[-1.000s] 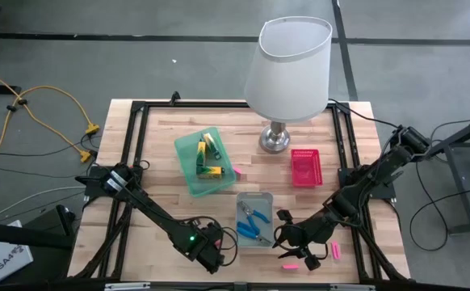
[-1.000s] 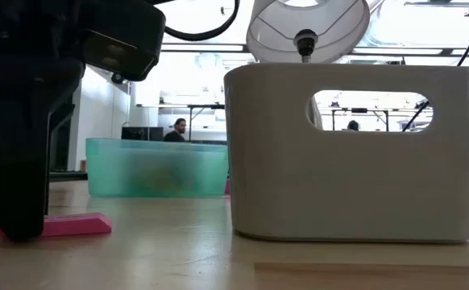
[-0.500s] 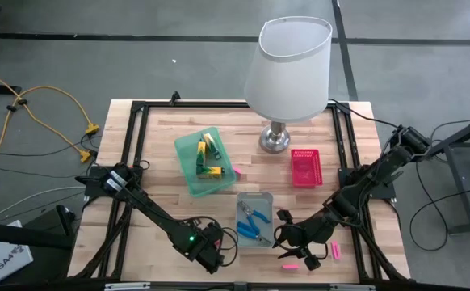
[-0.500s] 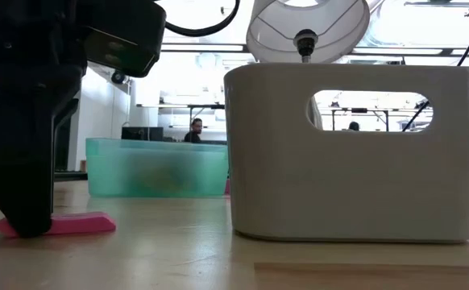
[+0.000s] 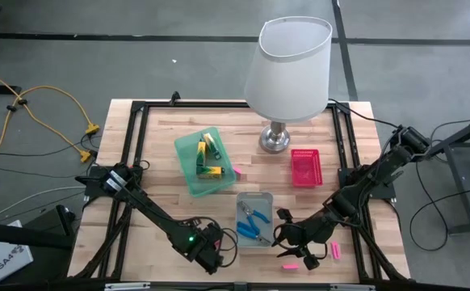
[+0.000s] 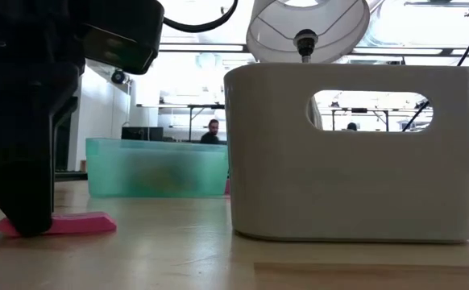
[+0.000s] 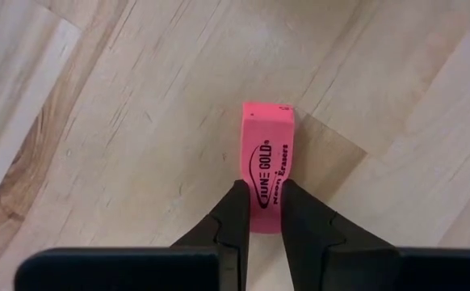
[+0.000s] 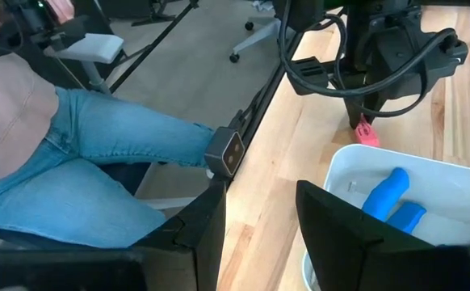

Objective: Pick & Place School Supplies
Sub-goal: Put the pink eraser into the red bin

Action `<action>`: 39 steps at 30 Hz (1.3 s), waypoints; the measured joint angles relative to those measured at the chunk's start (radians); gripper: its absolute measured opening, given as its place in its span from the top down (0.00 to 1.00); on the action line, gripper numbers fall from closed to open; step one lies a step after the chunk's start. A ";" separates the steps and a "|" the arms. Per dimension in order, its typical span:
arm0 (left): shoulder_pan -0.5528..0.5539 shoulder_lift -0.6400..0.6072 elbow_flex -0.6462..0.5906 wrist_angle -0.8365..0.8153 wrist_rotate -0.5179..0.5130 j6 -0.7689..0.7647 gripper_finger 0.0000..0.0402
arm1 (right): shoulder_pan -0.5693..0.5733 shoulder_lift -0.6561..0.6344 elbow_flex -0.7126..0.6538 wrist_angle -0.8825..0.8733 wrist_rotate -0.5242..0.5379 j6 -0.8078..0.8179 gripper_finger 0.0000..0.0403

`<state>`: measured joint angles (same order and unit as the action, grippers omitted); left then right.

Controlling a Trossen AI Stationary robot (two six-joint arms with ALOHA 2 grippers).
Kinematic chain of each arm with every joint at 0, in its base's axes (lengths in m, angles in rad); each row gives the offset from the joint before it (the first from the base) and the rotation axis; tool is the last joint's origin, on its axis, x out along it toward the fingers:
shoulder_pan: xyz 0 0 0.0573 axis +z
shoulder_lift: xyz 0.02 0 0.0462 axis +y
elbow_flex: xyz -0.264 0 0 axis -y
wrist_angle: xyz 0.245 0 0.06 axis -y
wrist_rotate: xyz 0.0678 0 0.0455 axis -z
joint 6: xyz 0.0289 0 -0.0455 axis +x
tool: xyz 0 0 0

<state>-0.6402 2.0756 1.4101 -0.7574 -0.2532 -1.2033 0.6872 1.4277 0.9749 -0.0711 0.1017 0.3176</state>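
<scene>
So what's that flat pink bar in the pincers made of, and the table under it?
The flat pink bar looks like a rubber eraser: matte, blocky, with black printing that seems to read "Erasers". The left gripper is shut on it. The table looks like pale wood in joined planks, with visible grain and seams, and a smooth, low-sheen finish.

Flat pink rubber eraser bar (image 7: 268, 179) printed in black, lying flat on the wooden bench, pinched at one end, two more pink bars (image 5: 290, 265) near the front edge, blue-handled pliers (image 5: 255, 215) in the grey tray, yellow-and-green pieces (image 5: 210, 150) in the green tray
</scene>
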 joint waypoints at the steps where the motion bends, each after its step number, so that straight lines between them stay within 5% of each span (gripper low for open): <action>1: 0.000 -0.006 0.000 0.000 -0.004 0.000 0.88 | 0.000 0.000 0.000 0.000 0.000 0.000 0.64; 22: 0.006 -0.067 -0.002 -0.040 -0.089 0.082 0.88 | 0.000 0.000 0.000 0.000 0.000 0.000 0.64; 39: 0.017 -0.088 0.000 -0.043 -0.055 0.109 0.84 | 0.000 0.000 0.000 0.000 0.000 0.003 0.64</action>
<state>-0.6231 1.9874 1.4101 -0.8001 -0.3084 -1.0942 0.6876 1.4277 0.9749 -0.0715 0.1013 0.3204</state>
